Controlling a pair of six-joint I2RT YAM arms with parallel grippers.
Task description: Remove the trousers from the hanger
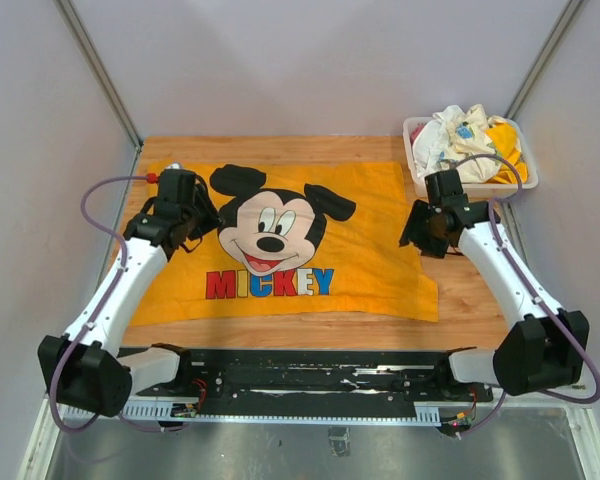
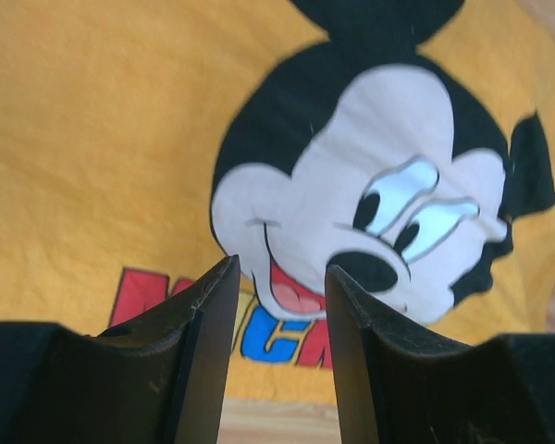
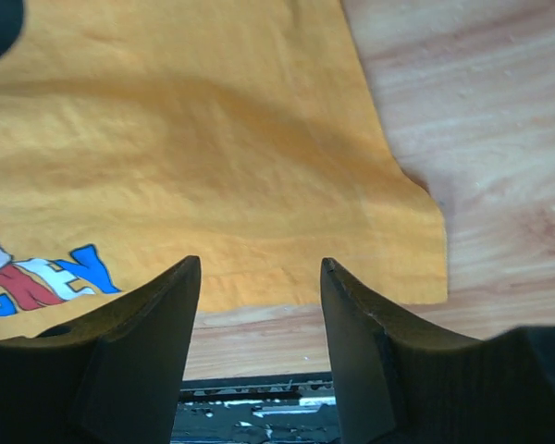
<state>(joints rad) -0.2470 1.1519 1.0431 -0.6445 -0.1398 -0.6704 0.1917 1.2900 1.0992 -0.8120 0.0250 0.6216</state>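
Pale grey walls close in a wooden table, and most of its top is covered by the trousers, a yellow garment spread flat with a large cartoon mouse face and a row of coloured letters printed across the middle. Its right edge stops short of the table's right side, leaving bare wood there, and its lower right corner lies flat on the boards. Whether a hanger is still attached cannot be told from these views. Two white arms reach in from the near edge: the left arm slants up over the garment's left part, and the right arm slants up along the bare wood to the garment's right edge. A white basket sits at the far right corner, close beside the garment, heaped with crumpled white and yellow clothes. The left gripper hangs over the cloth just left of the mouse face; from its wrist camera the left gripper has its fingers parted with nothing between them, the printed face visible through the gap. The right gripper sits over the garment's right border; the right gripper is likewise spread and empty, with yellow cloth and wood below.
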